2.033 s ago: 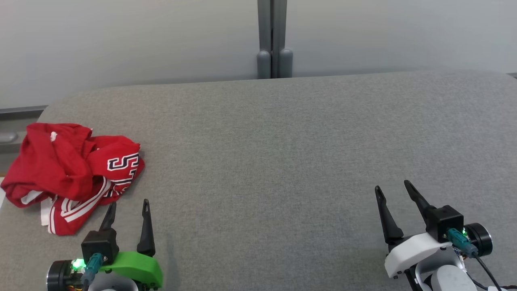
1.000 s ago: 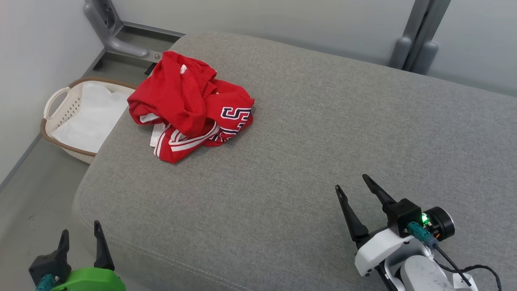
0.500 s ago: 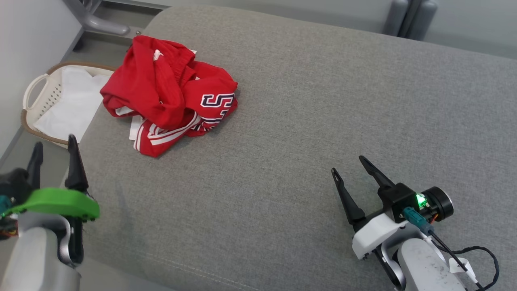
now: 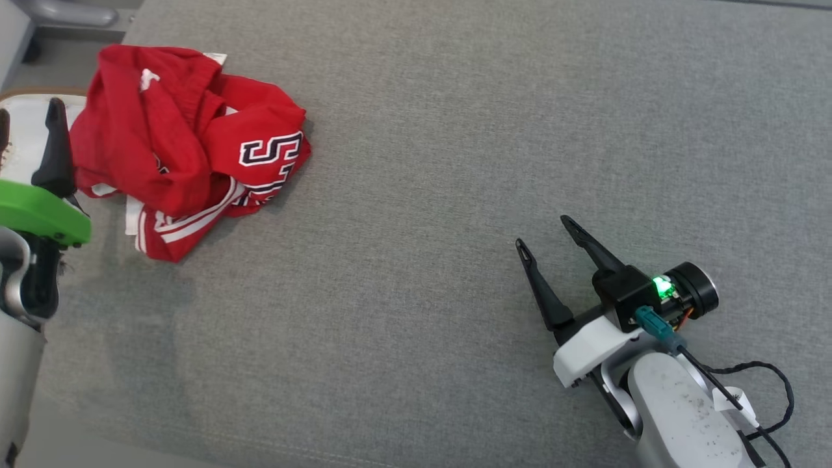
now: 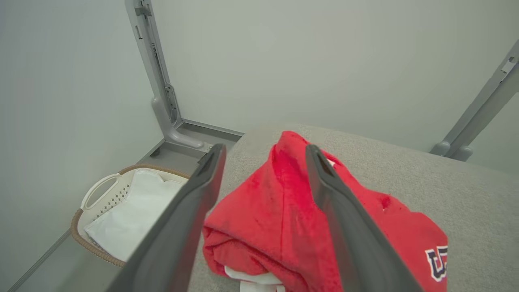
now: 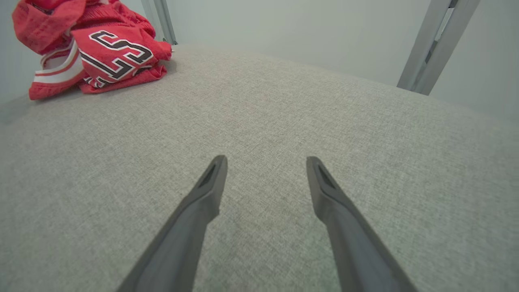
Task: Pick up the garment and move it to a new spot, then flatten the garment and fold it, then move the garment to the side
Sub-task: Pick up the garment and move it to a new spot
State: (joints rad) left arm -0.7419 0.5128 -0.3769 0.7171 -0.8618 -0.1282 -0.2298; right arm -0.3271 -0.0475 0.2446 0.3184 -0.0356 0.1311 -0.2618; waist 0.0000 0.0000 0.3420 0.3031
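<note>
The crumpled red garment [image 4: 188,156] lies unlifted at the grey cushion's [image 4: 468,117] far left corner. My left gripper [image 4: 29,110], fingers spread, has come up just beside it, so the grab is near. My right gripper [image 4: 543,232], also spread, hangs well apart.

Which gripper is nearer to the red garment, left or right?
Left. The left gripper is close beside the red garment, at its edge; the right gripper is far off across the grey cushion.

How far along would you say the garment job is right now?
Nothing looks done: the red garment lies crumpled on the grey cushion, far left. In hand: the left gripper, open, points at it. The right gripper sits open, apart. Pickup, moving, flattening, folding, setting aside remain.
</note>
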